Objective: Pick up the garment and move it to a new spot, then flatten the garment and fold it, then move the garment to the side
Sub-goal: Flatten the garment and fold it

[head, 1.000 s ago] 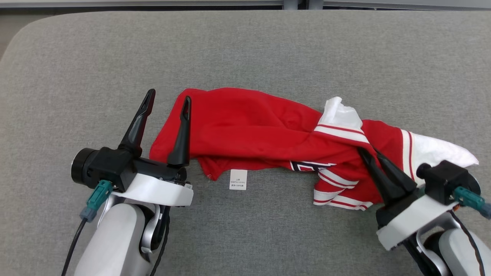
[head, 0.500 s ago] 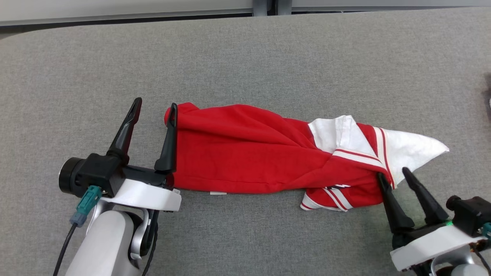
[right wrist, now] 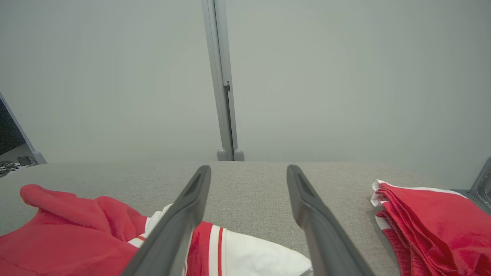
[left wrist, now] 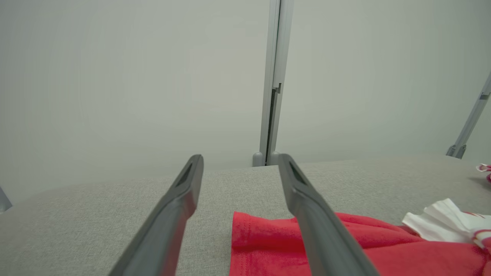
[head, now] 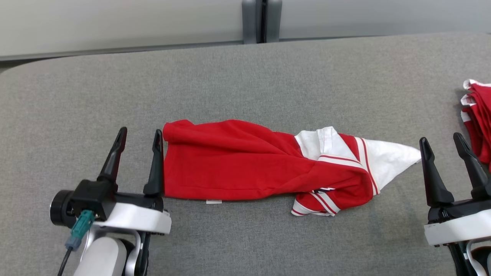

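Note:
The garment (head: 238,165) is red with white, red-striped sleeves. It lies loosely bunched in a long strip across the middle of the grey table (head: 245,76). My left gripper (head: 140,132) stands open at its left end, its inner finger right along the red edge, with nothing between the fingers. In the left wrist view that gripper (left wrist: 239,159) frames bare table, and the garment (left wrist: 268,237) lies under the right finger. My right gripper (head: 440,138) is open just right of the white sleeve tip and apart from it. In the right wrist view the gripper (right wrist: 249,168) holds nothing, with the garment (right wrist: 76,230) at lower left.
A stack of folded red garments (head: 477,115) sits at the table's right edge, close to my right gripper, and appears in the right wrist view as the stack (right wrist: 441,214). A pale wall with a grey post (head: 261,21) runs behind the table.
My right gripper opened, let go of the garment and drew away to the right. The garment now lies lower and straighter. The head camera has shifted, bringing the wall and the stack into view.

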Available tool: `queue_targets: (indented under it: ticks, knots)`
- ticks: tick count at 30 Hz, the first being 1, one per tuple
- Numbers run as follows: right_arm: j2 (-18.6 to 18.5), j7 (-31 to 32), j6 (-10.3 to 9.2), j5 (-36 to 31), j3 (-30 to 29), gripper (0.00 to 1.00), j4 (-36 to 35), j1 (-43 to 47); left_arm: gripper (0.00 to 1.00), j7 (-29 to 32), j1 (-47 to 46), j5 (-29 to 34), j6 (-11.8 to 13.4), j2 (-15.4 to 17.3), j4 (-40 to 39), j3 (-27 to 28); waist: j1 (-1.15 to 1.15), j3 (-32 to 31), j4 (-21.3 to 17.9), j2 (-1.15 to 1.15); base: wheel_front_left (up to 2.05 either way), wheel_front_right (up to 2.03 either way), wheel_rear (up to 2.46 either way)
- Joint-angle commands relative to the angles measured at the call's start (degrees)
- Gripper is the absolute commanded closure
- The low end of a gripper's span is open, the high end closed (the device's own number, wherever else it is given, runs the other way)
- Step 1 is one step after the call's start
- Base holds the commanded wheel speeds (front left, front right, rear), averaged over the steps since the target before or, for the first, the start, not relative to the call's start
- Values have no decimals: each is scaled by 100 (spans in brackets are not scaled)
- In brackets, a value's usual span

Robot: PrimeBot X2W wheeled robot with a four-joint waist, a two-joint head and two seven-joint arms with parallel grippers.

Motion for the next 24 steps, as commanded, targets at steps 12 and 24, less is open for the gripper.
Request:
queue_targets:
  ticks: [12,24]
  knots:
    - [104,350,0,-243,63,0,-8,318,0,142,623,-72,116,126,-109,-82,0,-525,17,0,0,0,0]
    - [157,496,0,-217,0,0,-57,395,0,209,693,-101,209,135,-191,-120,0,-540,58,0,0,0,0]
